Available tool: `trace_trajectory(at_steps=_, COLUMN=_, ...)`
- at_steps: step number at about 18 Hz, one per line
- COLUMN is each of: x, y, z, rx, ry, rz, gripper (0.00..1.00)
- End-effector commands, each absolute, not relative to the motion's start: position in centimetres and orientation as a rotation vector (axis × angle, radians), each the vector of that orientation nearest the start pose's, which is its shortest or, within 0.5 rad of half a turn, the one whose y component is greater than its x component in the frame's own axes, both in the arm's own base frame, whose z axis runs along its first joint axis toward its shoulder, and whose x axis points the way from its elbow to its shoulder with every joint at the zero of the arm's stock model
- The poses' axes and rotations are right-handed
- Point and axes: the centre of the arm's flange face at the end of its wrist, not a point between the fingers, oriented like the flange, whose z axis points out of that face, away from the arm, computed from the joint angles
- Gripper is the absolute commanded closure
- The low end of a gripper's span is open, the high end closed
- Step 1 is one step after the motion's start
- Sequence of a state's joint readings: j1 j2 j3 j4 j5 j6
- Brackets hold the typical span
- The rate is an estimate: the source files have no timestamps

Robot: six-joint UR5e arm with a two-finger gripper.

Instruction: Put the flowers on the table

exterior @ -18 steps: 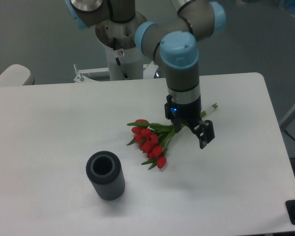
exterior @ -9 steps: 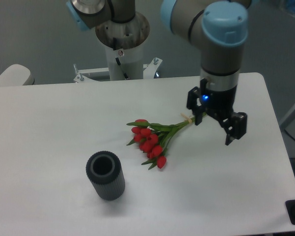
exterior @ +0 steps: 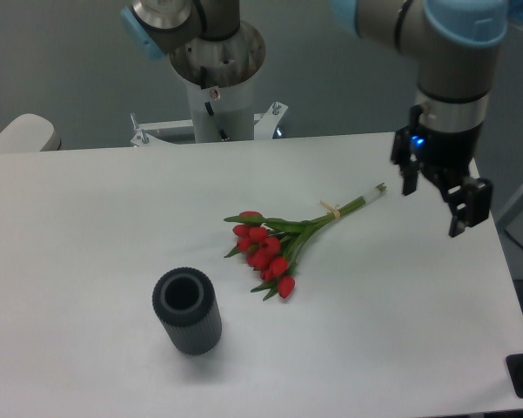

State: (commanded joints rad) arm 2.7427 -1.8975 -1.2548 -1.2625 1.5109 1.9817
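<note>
Near the front-left part of the desk (exterior: 87,209) stands a dark grey ribbed cylinder (exterior: 187,311), upright, hollow top, matte rubbery look, casting a soft shadow. Desk is white, flat, matte smooth, rounded corners. Toward the middle lie the flowers (exterior: 278,246): red tulip heads clustered at the left end, glossy-looking, with green leaves around them; long thin green stems run up and right toward the desk's far-right corner, tied by a pale band (exterior: 332,210) partway along, stem tips pale. Bunch lies flat on the surface, well apart from the cylinder and not touched by anything.

Behind the far edge sits the robot base (exterior: 216,61), grey metal column with pale blue joint caps. Over the right edge hangs the arm's wrist (exterior: 452,96), grey tube body, blue cap on top, pointing down at a slight tilt. Black end effector (exterior: 438,195) below it has a small blue light lit; its two fingers are spread wide with nothing between them, raised clear of the desk, just right of the stem tips.

Versus half a second ago: end effector has shifted right and higher, off the stems toward the right edge. Flowers and cylinder unchanged in place.
</note>
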Motion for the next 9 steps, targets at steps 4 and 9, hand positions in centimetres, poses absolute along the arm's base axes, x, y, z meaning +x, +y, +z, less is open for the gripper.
trace_trajectory(at_steps=4, x=-55.07, y=37.71, z=49.22, rx=-2.807, ry=1.216, rz=0.455, gripper=0.00)
trace_trajectory(at_steps=9, x=-54.81, y=37.94, z=49.08, rx=-2.803, ry=1.220, rz=0.450, gripper=0.00)
